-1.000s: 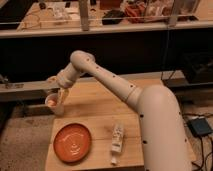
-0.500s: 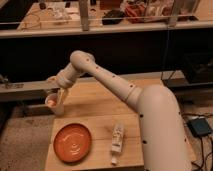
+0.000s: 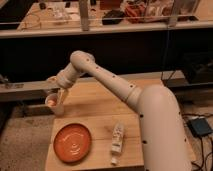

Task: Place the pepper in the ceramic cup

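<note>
The pepper [image 3: 50, 101] is a small orange spot right at the top of the ceramic cup [image 3: 57, 107]. I cannot tell if it is inside the cup or just at the rim. The gripper [image 3: 58, 96] points down at a slant and sits right over the cup, touching it or very close. The gripper is open and is not holding the pepper.

I think this is the last step, just after the drop into the cup. The job looks almost done. Now the gripper needs to lift straight up, slowly, so it does not bump the cup.

The cup stands at the far left corner of the wooden table [image 3: 100, 107], very near the edge. That is the risky part. A push to the left could knock the cup off the table. There is a lot of bare table to the right of the cup, under the long white arm [image 3: 107, 82], so going up and to the right looks safe.

The orange plate [image 3: 72, 143] lies nearer to me, well apart from the cup. A white bottle [image 3: 117, 138] lies on its side just to the right of the plate. Neither is in the way.
</note>
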